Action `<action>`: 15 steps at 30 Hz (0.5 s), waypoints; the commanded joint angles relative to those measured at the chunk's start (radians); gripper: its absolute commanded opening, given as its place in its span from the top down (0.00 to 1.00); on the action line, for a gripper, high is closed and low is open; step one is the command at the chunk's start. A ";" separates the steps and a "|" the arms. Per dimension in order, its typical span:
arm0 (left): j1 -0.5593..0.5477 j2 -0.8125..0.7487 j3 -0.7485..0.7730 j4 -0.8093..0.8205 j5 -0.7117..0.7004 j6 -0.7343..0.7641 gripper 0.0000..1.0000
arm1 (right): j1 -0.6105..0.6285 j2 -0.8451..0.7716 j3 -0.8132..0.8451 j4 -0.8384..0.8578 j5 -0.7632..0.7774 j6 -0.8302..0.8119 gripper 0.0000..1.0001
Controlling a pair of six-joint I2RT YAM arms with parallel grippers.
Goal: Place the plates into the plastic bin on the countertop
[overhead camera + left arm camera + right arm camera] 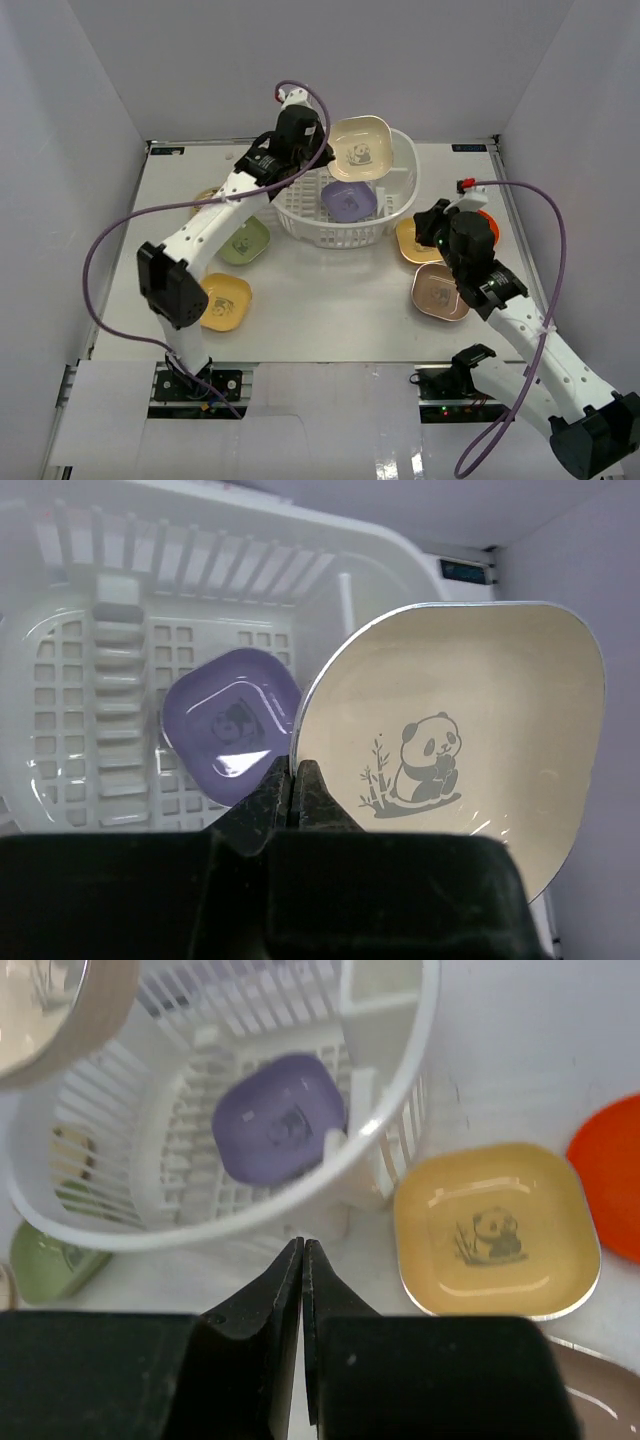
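My left gripper [326, 152] is shut on the left rim of a cream panda plate [360, 148] and holds it tilted over the white plastic bin [403, 188]. The left wrist view shows the pinch [292, 770] on the cream plate [470, 730]. A purple plate [348, 200] lies on the bin's grid floor, also in the left wrist view [232, 725]. My right gripper [432, 222] is shut and empty, with its tips [302, 1245] over the countertop just right of the bin, beside a yellow panda plate [495, 1230].
On the countertop [330, 300] lie the yellow plate [415, 240], a tan plate [440, 292], a red-orange plate [482, 222] under my right wrist, a green plate [245, 242], another yellow plate [225, 302] and one partly hidden by the left arm [205, 197]. White walls stand around.
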 commanded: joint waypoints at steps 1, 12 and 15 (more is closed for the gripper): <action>0.044 0.164 0.187 -0.141 0.004 0.032 1.00 | 0.002 -0.061 -0.076 -0.021 -0.041 0.054 0.92; 0.049 0.509 0.386 -0.229 -0.021 -0.005 1.00 | 0.003 -0.214 -0.185 -0.087 -0.153 0.054 0.90; 0.049 0.539 0.387 -0.224 -0.012 -0.019 0.89 | 0.003 -0.204 -0.185 -0.089 -0.160 0.045 0.89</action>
